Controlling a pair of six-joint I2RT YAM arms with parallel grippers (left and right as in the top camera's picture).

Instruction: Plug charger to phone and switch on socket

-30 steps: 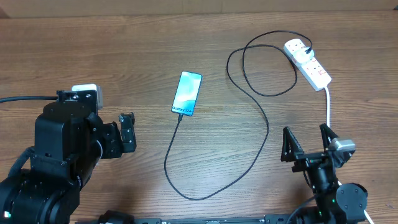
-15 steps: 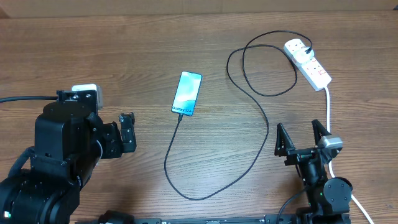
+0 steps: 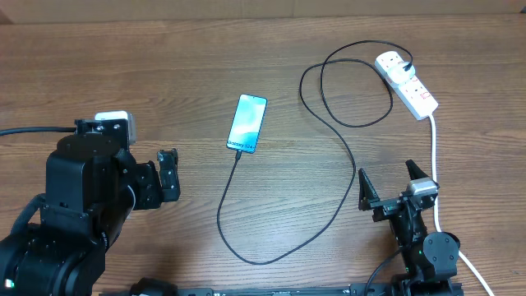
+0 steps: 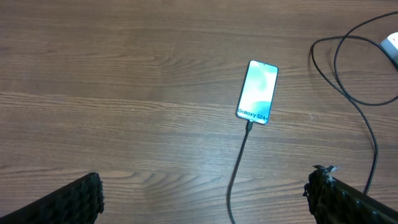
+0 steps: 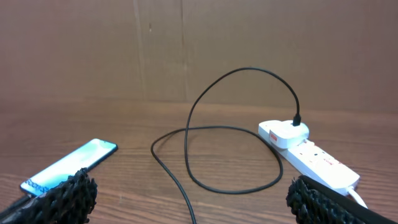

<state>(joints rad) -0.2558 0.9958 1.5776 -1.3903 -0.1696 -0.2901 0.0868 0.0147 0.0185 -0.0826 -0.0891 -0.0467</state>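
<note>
We saw right gripper [image 3: 386,171] drop back to lower right, spread wide, empty | left gripper [image 4: 205,177] also spread | charger [image 3: 349,156] seated in phone [image 3: 247,124], centre | socket [image 3: 408,84] upper right, switch unreadable

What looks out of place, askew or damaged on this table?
Nothing stands out. The phone lies flat, screen up; the charger runs in loose loops from its lower edge to the socket, with no visible damage.

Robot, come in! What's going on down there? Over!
Left gripper open, right gripper open, both empty. Charger tip at phone, plug in socket. Nothing in the way.
</note>
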